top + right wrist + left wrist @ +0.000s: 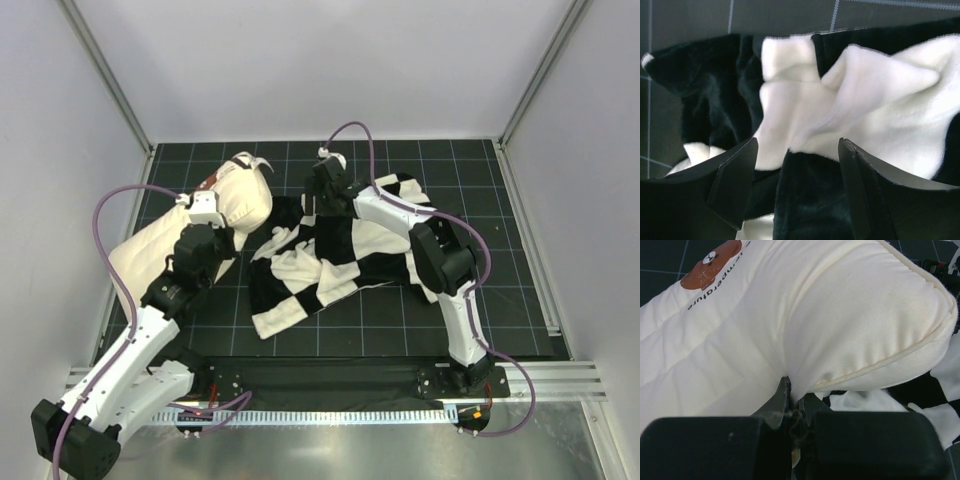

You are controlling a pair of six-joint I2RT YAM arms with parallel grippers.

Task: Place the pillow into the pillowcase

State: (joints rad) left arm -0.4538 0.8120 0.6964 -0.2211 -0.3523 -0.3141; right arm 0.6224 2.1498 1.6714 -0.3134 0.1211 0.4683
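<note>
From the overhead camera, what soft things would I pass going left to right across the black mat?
Cream pillow → black-and-white checked pillowcase. The two just meet near the middle of the mat.

A black grid-lined table mat [520, 300] carries a cream-white quilted pillow [250, 205] at nine o'clock and a crumpled black-and-white checked plush pillowcase [290, 275] from centre toward three.

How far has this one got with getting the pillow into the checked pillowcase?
Done: little. The pillow lies outside the pillowcase, which is crumpled beside it. In hand: the left gripper is shut on the pillow's edge, and the right gripper hangs open over a pillowcase fold. Left: opening the case and feeding the pillow in.
</note>
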